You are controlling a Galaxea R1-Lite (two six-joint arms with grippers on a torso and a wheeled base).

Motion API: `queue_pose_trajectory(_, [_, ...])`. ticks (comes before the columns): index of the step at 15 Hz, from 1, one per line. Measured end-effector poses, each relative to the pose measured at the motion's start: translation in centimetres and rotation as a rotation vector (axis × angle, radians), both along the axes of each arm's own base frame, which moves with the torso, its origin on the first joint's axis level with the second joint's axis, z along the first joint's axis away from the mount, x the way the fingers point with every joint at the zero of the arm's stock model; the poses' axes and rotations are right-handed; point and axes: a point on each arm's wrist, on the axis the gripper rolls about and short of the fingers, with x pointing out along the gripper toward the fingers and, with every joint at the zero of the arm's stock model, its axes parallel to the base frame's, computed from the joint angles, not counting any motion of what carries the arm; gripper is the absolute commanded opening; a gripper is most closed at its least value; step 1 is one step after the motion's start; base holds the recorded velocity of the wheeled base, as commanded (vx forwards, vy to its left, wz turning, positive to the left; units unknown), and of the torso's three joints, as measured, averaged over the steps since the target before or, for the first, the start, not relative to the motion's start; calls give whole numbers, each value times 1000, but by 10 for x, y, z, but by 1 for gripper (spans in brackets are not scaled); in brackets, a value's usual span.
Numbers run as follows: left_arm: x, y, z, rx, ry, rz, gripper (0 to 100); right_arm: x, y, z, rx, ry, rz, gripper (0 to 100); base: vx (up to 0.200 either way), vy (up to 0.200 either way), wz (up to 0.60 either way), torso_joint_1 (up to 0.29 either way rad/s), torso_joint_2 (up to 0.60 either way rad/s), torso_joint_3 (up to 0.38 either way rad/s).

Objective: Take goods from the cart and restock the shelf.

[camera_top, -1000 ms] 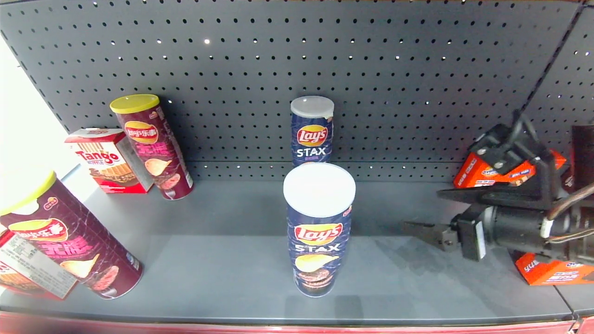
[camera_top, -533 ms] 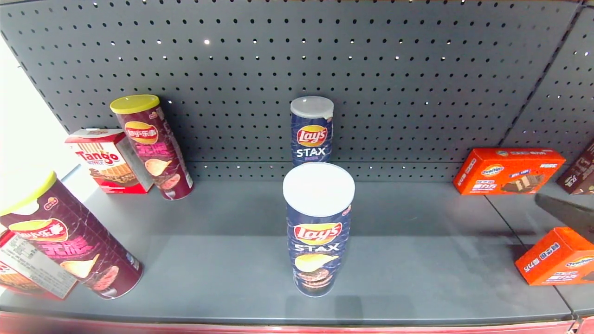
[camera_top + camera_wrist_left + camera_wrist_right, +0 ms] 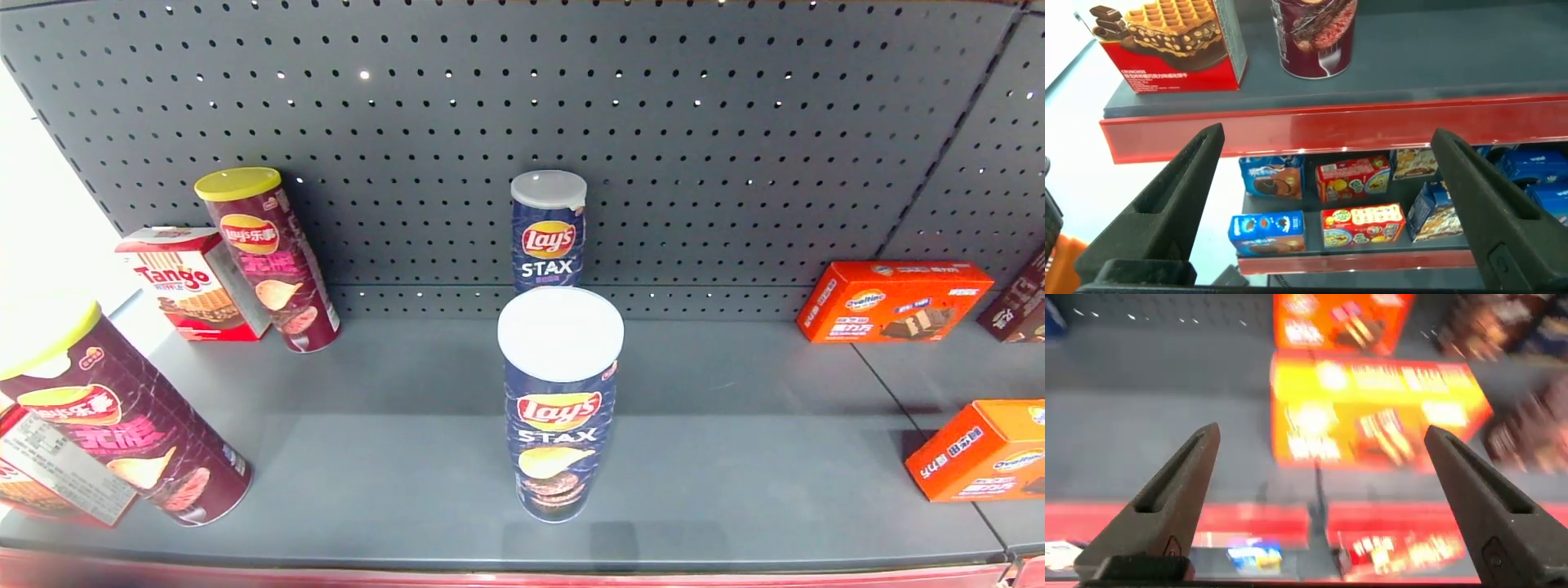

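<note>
The nearer blue chip can [image 3: 560, 408] stood upright at the near centre of the shelf [image 3: 735, 474], and with the left gripper [image 3: 1327, 137] and right gripper [image 3: 1323, 431] both wide open and empty, fetching more goods from the cart seemed next.

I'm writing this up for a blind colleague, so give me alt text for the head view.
The front blue can stands upright on a grey shelf, directly before the rear blue can by the pegboard. At left are two maroon cans and a red box; at right, two orange boxes.
</note>
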Motion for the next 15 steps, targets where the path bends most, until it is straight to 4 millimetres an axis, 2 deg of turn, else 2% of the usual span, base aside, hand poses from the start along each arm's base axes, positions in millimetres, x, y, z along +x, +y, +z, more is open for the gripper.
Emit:
queue_pose_trajectory(1, [0,0,0,0,0,-1,100,-7,-1,-15,10,4,-14,100,0,0,0,0,0,0])
queue_pose_trajectory(3, [0,0,0,1,2,-7,100,-8,-1,-39,31,-11,-4,100,0,0,0,0,0,0])
queue_pose_trajectory(5, [0,0,0,1,0,-9,100,-4,3,-61,44,-21,119,100,0,0,0,0,0,0])
queue_pose_trajectory(6, [0,0,0,1,1,-9,100,-4,4,-72,40,38,168,100,0,0,0,0,0,0])
queue_pose_trajectory(13, [0,0,0,-1,3,-16,100,-5,4,-78,55,49,182,100,0,0,0,0,0,0])
queue_pose_trajectory(15, [0,0,0,-1,3,-16,100,-5,5,-79,57,47,137,100,0,0,0,0,0,0])
